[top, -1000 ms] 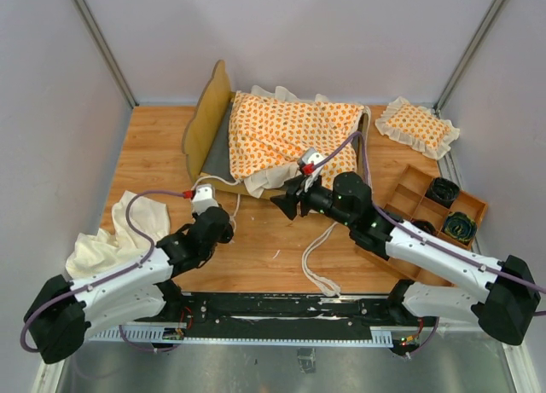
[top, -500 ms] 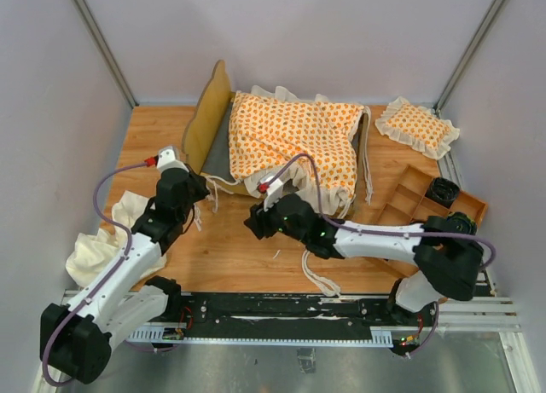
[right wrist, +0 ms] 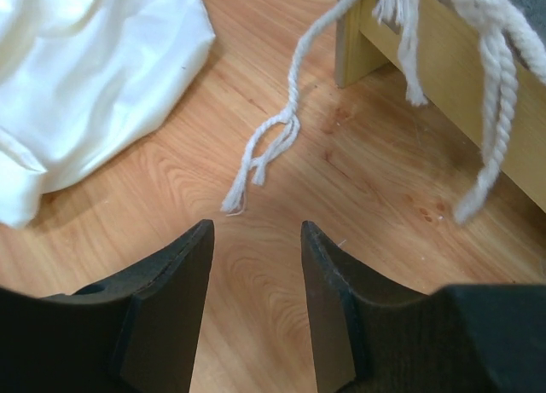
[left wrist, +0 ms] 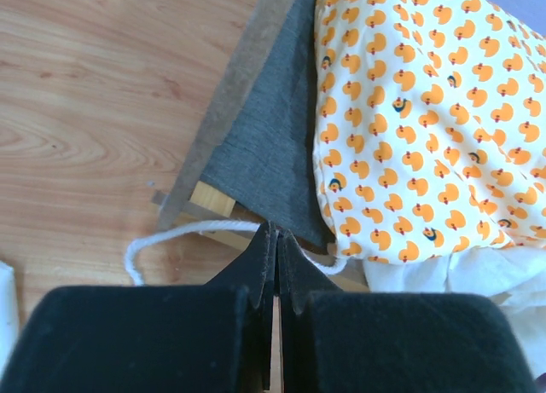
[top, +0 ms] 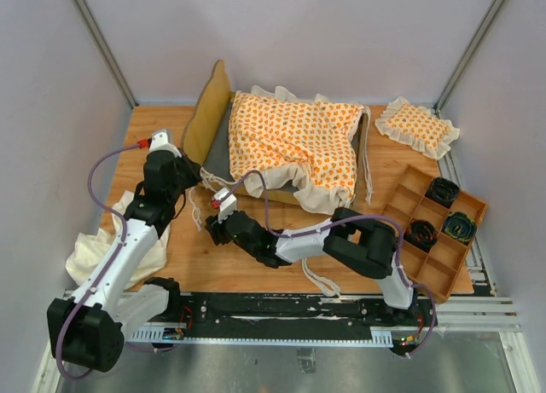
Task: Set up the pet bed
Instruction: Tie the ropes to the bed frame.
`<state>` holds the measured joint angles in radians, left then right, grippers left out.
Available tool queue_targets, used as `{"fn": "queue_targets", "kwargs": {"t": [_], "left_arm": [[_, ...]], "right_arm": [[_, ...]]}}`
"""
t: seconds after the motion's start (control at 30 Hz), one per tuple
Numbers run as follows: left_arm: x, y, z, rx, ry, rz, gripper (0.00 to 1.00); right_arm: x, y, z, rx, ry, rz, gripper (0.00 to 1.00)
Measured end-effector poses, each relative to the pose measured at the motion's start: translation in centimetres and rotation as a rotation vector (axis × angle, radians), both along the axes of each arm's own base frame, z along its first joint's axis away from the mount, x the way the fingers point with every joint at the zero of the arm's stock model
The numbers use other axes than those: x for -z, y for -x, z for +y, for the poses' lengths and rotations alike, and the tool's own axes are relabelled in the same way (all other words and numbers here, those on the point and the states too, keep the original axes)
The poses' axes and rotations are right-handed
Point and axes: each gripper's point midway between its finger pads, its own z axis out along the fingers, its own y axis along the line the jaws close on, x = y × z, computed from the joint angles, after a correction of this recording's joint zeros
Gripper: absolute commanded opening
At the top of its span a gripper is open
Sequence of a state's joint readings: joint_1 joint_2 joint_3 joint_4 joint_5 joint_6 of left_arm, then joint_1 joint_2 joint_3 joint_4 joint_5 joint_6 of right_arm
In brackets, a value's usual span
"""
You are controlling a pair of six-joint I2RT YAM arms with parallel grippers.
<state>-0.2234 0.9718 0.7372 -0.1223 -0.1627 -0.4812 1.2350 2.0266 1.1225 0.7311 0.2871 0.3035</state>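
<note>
The bed frame [top: 210,112] stands toward the far left of the counter [left wrist: 85,95]. The duck-print cushion [top: 294,137] lies on it, skewed toward the foot, so a strip of the grey fabric base [left wrist: 273,146] shows bare beside the headboard. The cushion is on the bed but not yet squared or tied down, which probably explains why both arms are working at the near corner where the cords hang.

The left gripper [left wrist: 273,239] is closed tight at that corner. A white tie string [left wrist: 183,230] crosses right at its tips, but whether it is pinched or only passes beneath them cannot be told. If held, it would give a handle for drawing the cushion toward the headboard.

The right gripper [right wrist: 256,231] sits low over the wood, jaws well apart and holding nothing. A frayed string end [right wrist: 260,158] lies just ahead of it, near the frame's leg [right wrist: 358,35], with the cream cloth [right wrist: 85,69] off to one side. It looks lined up to take that loose end
</note>
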Motion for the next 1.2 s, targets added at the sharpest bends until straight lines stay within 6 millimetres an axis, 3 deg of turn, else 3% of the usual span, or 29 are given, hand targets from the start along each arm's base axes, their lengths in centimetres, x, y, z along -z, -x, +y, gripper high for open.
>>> {"fn": "queue_targets", "kwargs": {"t": [0.27,0.63,0.73,0.8,0.87,0.9,0.93,1.03,1.2], "left_arm": [[-0.2,-0.5,1.0,0.014,-0.046,0.021,0.00],[-2.7,-1.4,1.0,0.034,-0.091,-0.025,0.00],[-2.5,-1.5,1.1,0.030,-0.095,-0.021,0.00],[-2.5,-1.5,1.2,0.026,-0.096,-0.021,0.00],[-2.5,-1.5,1.3,0.021,-0.098,-0.020,0.00],[-2.5,-1.5,1.4,0.017,-0.099,-0.019,0.00],[-2.5,-1.5,1.5,0.014,-0.101,-0.018,0.00],[-2.4,-1.5,1.8,-0.003,-0.107,-0.012,0.00],[-1.8,-1.1,3.1,-0.061,-0.120,0.012,0.00]], "right_arm": [[3.4,-1.4,1.6,0.032,0.040,-0.027,0.47],[5.4,-3.0,5.4,0.042,0.082,-0.027,0.50],[6.5,-3.3,4.9,0.069,0.126,-0.017,0.49],[6.5,-3.5,4.8,0.085,0.134,-0.012,0.42],[6.6,-3.6,4.6,0.098,0.141,-0.010,0.22],[6.7,-3.7,4.4,0.105,0.143,-0.011,0.05],[6.7,-3.7,4.4,0.110,0.144,-0.011,0.02],[6.7,-3.7,3.6,0.111,0.155,-0.024,0.00],[6.6,-2.5,-1.6,0.128,0.243,-0.044,0.00]]}}
